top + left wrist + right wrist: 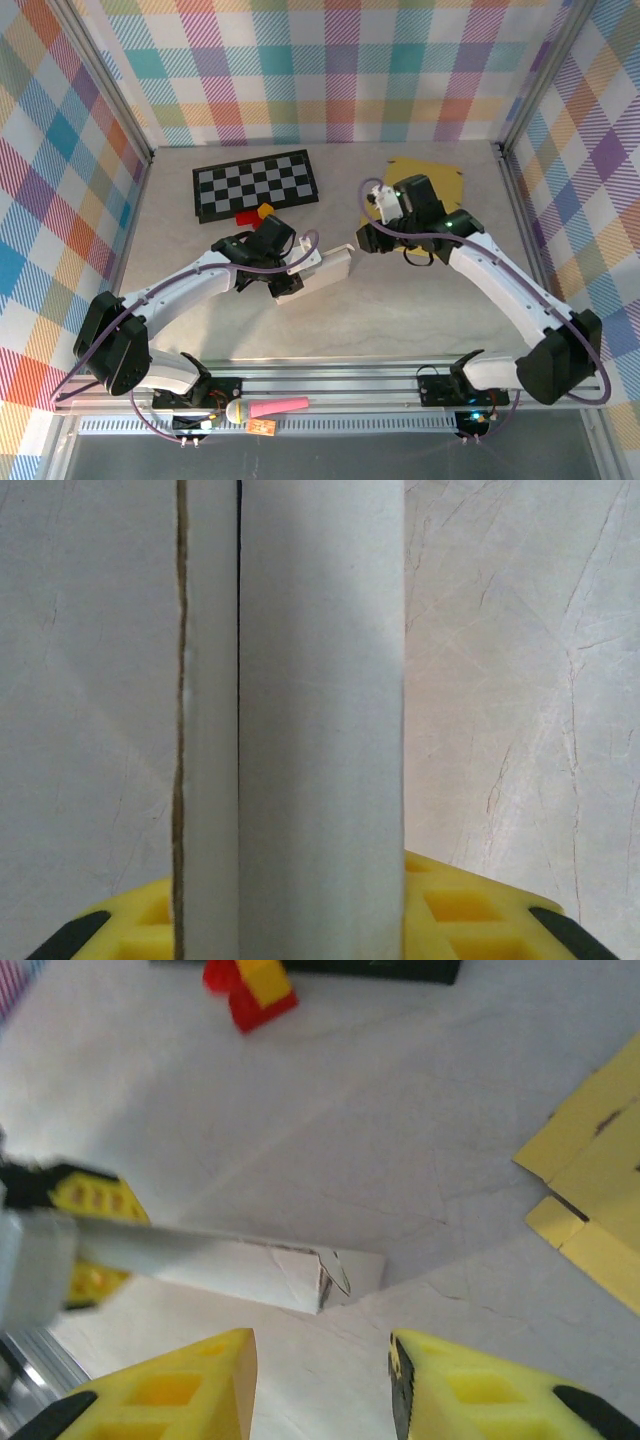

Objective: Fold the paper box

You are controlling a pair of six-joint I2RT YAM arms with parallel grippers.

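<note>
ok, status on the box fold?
Left gripper shut on paper box, folded into shape. Right gripper open, empty, near its free end. Yellow card, checkerboard and blocks lie well clear.

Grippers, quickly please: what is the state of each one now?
Left gripper: closed on the white paper box.
Right gripper: open, holding nothing.

a robotics lab test cell: a pale marbled tabletop [400, 320] is boxed in by aluminium frame posts [110, 85] hung with plaid cloth walls [340, 70]. a left arm [190, 290] and right arm [500, 275] are bolted to a slotted metal rail [330, 383] along its near edge, and a printed checkerboard [256, 184] lies toward its far left corner.
</note>
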